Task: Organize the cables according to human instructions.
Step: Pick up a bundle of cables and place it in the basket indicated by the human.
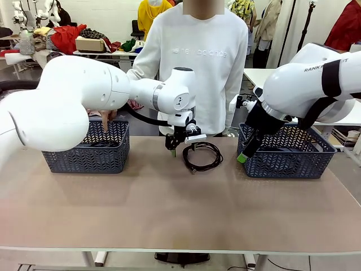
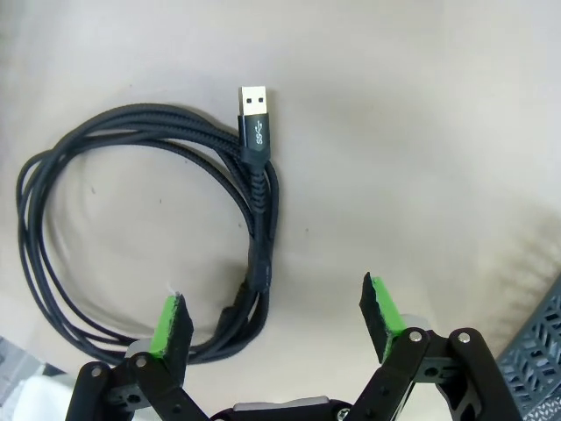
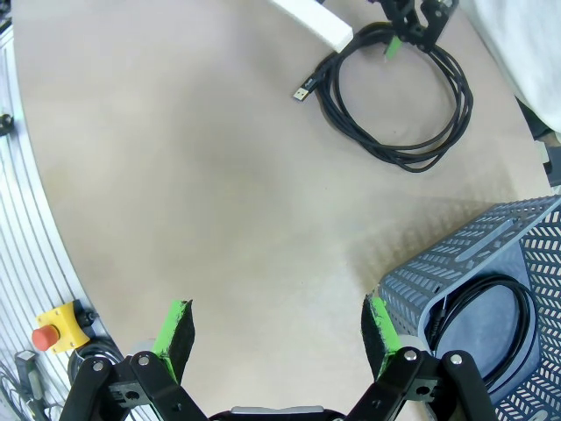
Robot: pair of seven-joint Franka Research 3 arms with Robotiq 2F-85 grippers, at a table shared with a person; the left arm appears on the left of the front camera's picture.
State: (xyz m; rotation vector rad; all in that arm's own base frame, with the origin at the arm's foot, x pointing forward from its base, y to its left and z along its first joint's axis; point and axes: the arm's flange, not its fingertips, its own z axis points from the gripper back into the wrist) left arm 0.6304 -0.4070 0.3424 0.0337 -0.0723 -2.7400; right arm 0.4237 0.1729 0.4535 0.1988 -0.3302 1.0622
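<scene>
A coiled black USB cable [image 1: 202, 156] lies flat on the tan table [image 1: 169, 209], near the far edge and between two dark blue mesh baskets; its metal USB-A plug [image 2: 253, 103] rests on top of the loop in the left wrist view. The left gripper [image 1: 181, 146] hangs just over the far left side of the coil with its jaws spread wide and nothing between them; in its own wrist view one green pad [image 2: 171, 323] sits over the bundled strands while the other is over bare table, so the jaws straddle that thick side of the loop, which looks like a line-up for a pinch; whether the pads touch the cord I cannot tell. The right gripper [image 1: 244, 151] hovers beside the front left corner of the right basket [image 1: 285, 164], also wide open and empty, apparently parked clear of the other arm's reach; another coiled black cable [image 3: 486, 329] already lies inside that basket. The person [image 1: 194, 68] stands at the far side, one hand [image 1: 106, 119] lowered at the left basket [image 1: 84, 158]; this may be a pointing cue for where the cable belongs, though the left arm hides most of the hand.
</scene>
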